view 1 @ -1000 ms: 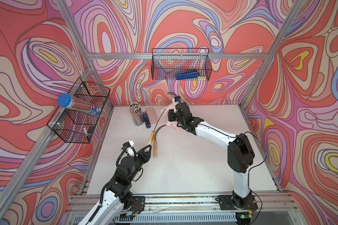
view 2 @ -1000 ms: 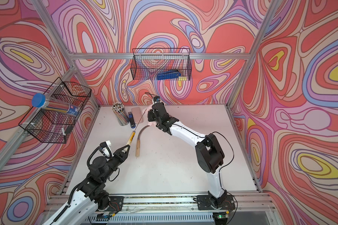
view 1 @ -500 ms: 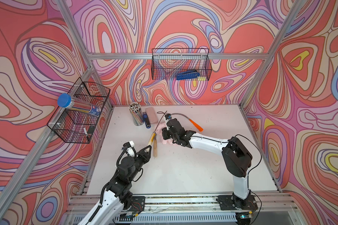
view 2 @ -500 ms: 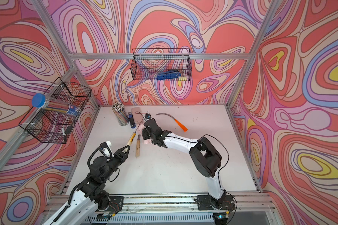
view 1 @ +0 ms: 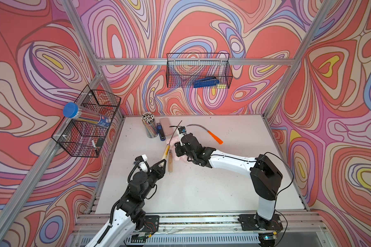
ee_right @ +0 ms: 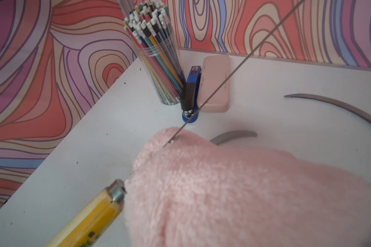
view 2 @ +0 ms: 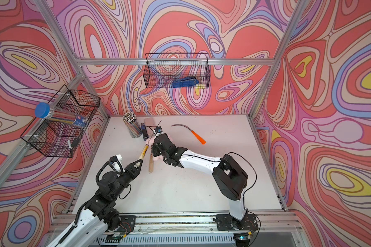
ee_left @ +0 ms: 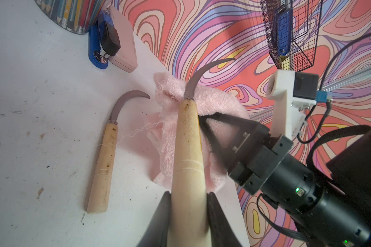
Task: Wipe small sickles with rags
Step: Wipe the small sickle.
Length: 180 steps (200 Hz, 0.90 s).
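My left gripper is shut on the butt of a wooden-handled small sickle, holding it off the table; it shows in both top views. Its dark blade rises out of the pink rag. My right gripper is shut on the rag, pressing it against the blade's base by the handle; the rag hides the jaws in the right wrist view. A second wooden-handled sickle lies flat beside it. An orange-handled sickle lies further back.
At the back left stand a cup of pencils, a blue stapler and a smooth pink case. Wire baskets hang on the back wall and the left wall.
My right gripper slid with the rag along the held blade, from near its tip down to the handle end, uncovering the orange sickle. The left arm stayed still.
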Each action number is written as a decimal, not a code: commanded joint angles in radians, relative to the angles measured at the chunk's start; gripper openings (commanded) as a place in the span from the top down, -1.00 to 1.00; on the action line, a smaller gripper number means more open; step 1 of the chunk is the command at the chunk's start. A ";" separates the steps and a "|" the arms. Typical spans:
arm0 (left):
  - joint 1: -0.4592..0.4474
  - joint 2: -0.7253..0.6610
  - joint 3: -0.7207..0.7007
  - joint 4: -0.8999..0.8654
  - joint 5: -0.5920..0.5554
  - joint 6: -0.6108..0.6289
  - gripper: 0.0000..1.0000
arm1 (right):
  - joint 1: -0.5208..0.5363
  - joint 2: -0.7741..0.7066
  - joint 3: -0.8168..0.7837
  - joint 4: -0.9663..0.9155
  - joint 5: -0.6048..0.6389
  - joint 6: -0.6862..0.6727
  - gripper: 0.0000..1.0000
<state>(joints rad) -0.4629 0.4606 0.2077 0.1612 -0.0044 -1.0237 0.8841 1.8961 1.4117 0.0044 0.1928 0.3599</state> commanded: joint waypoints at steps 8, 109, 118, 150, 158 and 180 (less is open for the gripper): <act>0.001 -0.003 0.019 0.013 -0.003 0.008 1.00 | -0.078 0.022 0.074 -0.003 0.032 0.003 1.00; 0.001 0.007 0.024 0.018 -0.005 0.010 1.00 | -0.194 0.066 0.211 -0.050 -0.026 -0.011 1.00; 0.001 0.006 0.025 0.016 -0.007 0.012 1.00 | -0.193 0.066 0.202 -0.049 -0.046 -0.006 1.00; 0.001 -0.002 0.022 0.011 -0.007 0.010 1.00 | -0.167 0.033 0.088 0.014 -0.080 0.017 1.00; 0.001 -0.002 0.022 0.011 -0.006 0.010 1.00 | -0.149 0.024 0.059 0.028 -0.077 0.015 1.00; 0.000 -0.009 0.021 0.007 -0.007 0.010 1.00 | -0.080 0.001 0.016 0.042 -0.048 -0.002 1.00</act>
<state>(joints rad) -0.4629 0.4709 0.2077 0.1589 -0.0040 -1.0233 0.7280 1.9461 1.4700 0.0071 0.1413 0.3668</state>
